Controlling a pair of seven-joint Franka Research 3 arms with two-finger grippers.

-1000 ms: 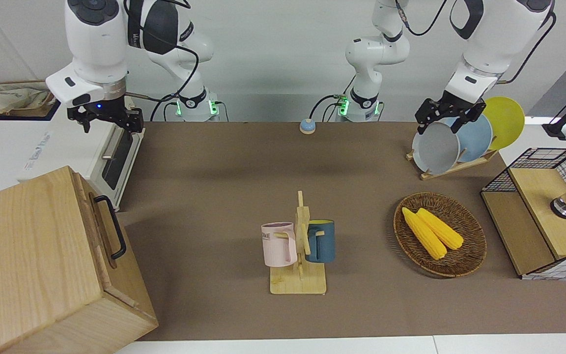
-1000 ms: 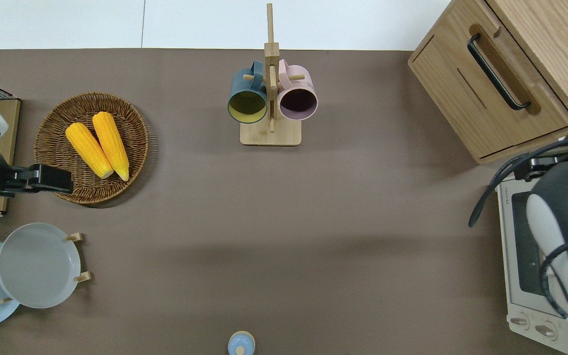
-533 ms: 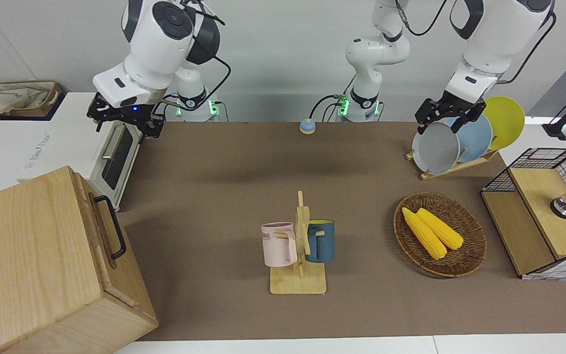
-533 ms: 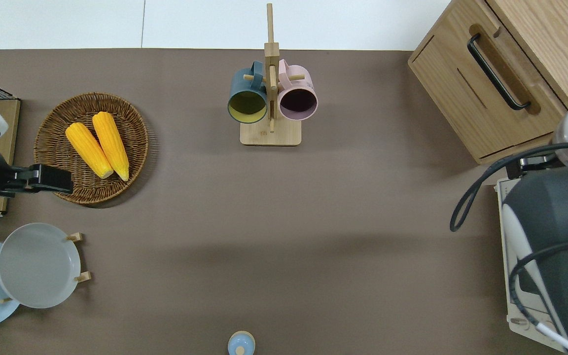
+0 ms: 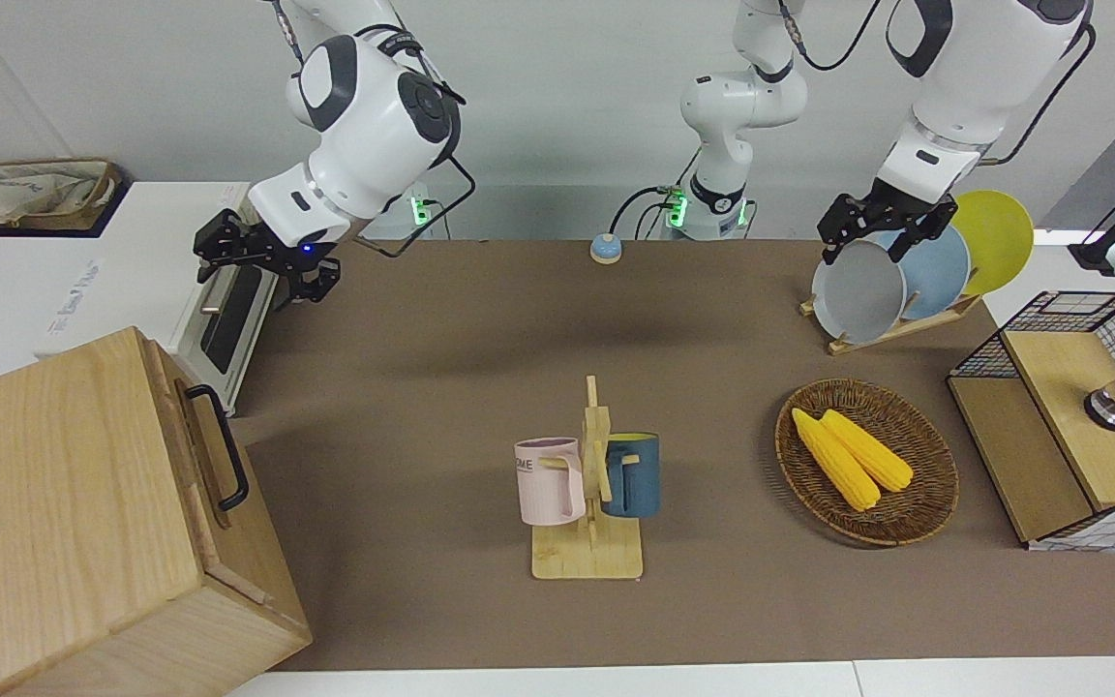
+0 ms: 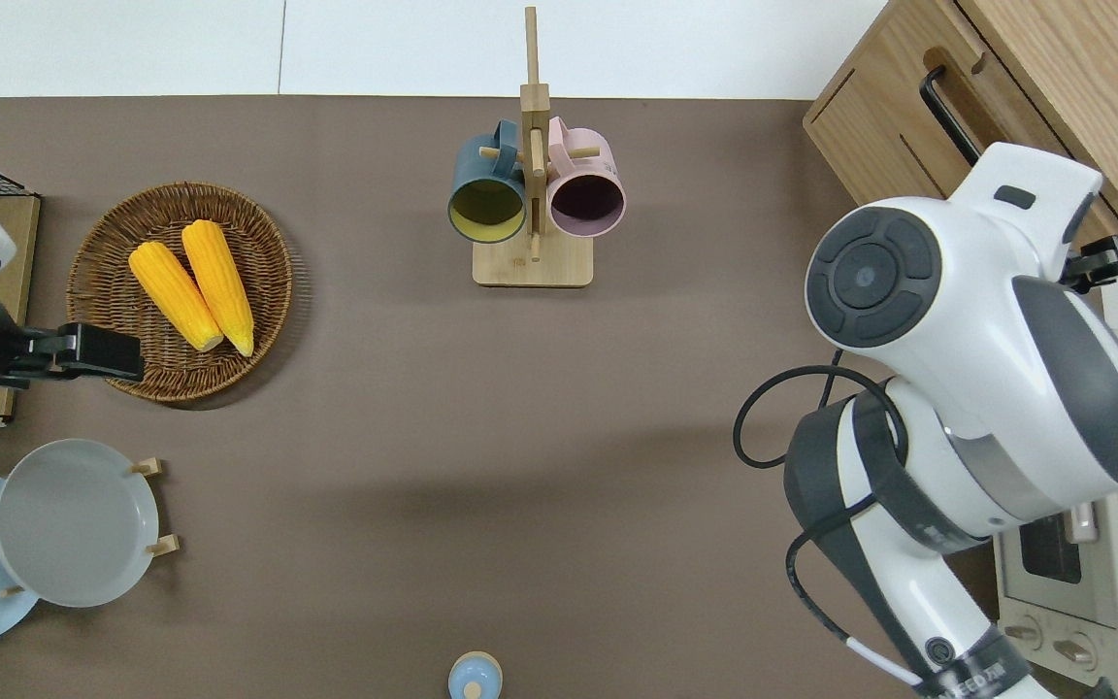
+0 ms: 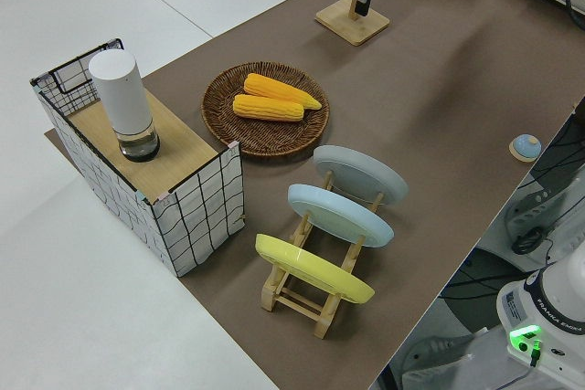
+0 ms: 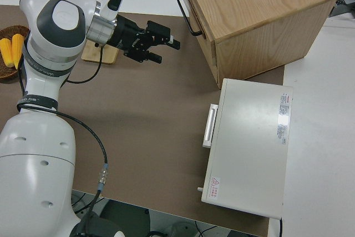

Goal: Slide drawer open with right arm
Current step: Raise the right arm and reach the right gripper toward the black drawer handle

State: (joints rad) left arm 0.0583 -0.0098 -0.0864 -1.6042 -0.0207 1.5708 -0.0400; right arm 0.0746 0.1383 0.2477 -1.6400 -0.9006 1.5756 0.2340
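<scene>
Right side view shows the drawer (image 8: 195, 5) closed, flush in the face of the pale-wood cabinet (image 8: 260, 15) at the right arm's end of the counter (image 5: 441, 319), its black loop handle (image 8: 187, 14) standing free with nothing on it. The cabinet sits farther from the robots than the white toaster oven (image 8: 249, 142), the two close together.

The right gripper (image 8: 161, 44) is up in the air, turned sideways with its fingers (image 8: 164, 28) pointing toward the cabinet's front, parted with nothing between them and apart from the handle. In the overhead view only one tip of the gripper (image 6: 1112, 260) shows past the arm's bulk, at the cabinet's corner nearest the oven.

Toward the middle of the counter stands a wooden mug rack (image 5: 592, 484) with a pink mug (image 5: 550, 481) and a dark blue mug (image 5: 631, 474). Toward the left arm's end lie a wicker basket (image 5: 916, 513) holding two corn cobs (image 5: 853, 460) and a rack of plates (image 5: 906, 271). The left arm is parked; the left gripper (image 5: 872, 230) is open.
</scene>
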